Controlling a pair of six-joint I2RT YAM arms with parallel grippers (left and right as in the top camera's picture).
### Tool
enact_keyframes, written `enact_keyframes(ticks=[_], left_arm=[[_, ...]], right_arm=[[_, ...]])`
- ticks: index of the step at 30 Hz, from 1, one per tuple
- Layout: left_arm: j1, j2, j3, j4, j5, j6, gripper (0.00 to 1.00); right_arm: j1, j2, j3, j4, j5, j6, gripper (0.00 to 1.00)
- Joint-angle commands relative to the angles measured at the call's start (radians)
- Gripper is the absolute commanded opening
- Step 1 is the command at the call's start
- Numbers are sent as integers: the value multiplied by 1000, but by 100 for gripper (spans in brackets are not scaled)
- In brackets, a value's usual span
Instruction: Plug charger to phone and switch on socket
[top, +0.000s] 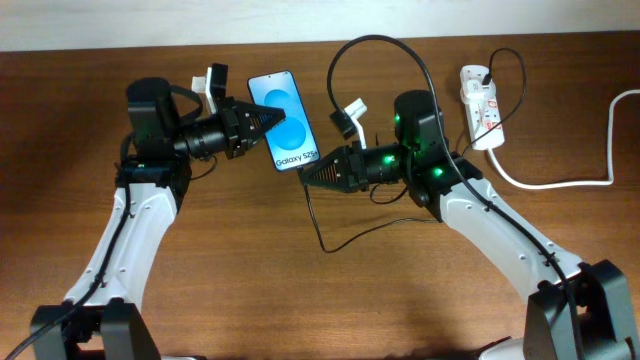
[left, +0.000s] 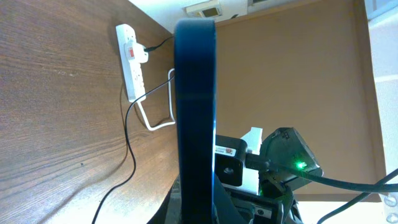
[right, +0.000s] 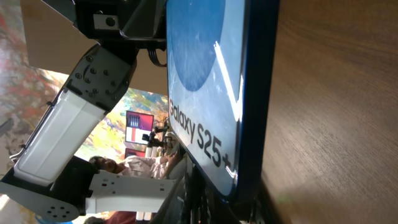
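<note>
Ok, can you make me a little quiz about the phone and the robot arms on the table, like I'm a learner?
1. True or false: the black plug of the charger is already in the socket.
2. Which tool is at the end of the phone that has the "Galaxy S25+" band? A) left B) right C) neither
3. Fill in: the socket's thick cord is coloured ____.
Key: 1 true; 2 B, the right tool; 3 white.
</note>
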Motion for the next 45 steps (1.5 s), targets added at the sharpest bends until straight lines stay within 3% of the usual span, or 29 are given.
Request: enact_keyframes(ticks=[1, 11, 23, 32, 37, 41, 45], left_arm=[[-63, -7, -31, -14, 108, 54, 0], [-10, -7, -31, -9, 73, 32, 0], [-10, -7, -31, -5, -7, 36, 0], [25, -7, -31, 21, -24, 35, 0], [37, -7, -31, 33, -25, 38, 0], [38, -7, -31, 39, -35, 139, 0], [38, -7, -31, -1, -42, 168, 0]], right_arm=[[-1, -15, 50, 32, 89, -7, 5], [-1, -15, 50, -100, 85, -61, 9], [-1, -15, 50, -100, 55, -60, 12], [-1, -15, 50, -100, 35, -61, 21], [-4, -15, 50, -120, 37, -98, 34], [-12, -15, 50, -163, 43, -128, 36], [-13, -15, 50, -277, 109, -201, 47]])
